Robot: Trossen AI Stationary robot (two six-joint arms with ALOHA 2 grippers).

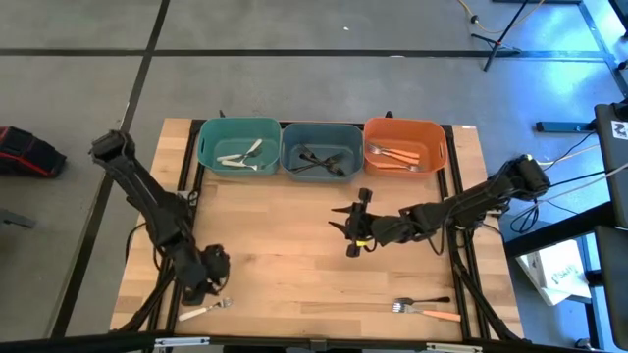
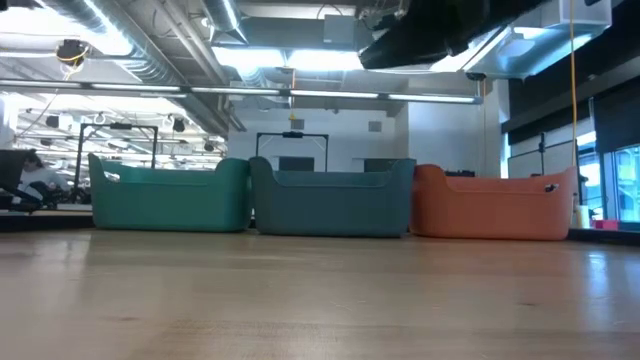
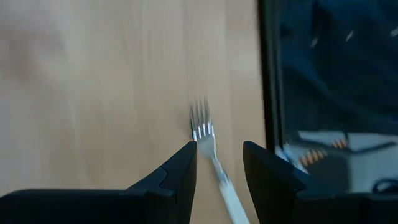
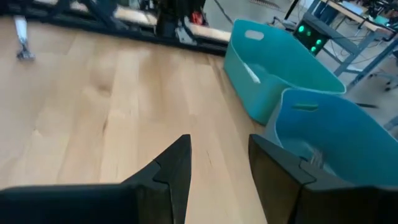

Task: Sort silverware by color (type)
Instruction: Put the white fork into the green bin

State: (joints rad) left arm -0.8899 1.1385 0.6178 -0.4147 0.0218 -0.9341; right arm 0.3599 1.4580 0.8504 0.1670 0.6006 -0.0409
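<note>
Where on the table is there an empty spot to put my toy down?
Bare wood lies between the teal bin and the left gripper, and between both grippers along the front. It is crowded by the white fork, the right gripper, and the two forks at front right.

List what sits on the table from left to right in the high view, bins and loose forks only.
White-handled fork by the left gripper → teal bin → blue-grey bin → orange bin → black-handled fork and orange-handled fork, lying together near the front edge.
</note>
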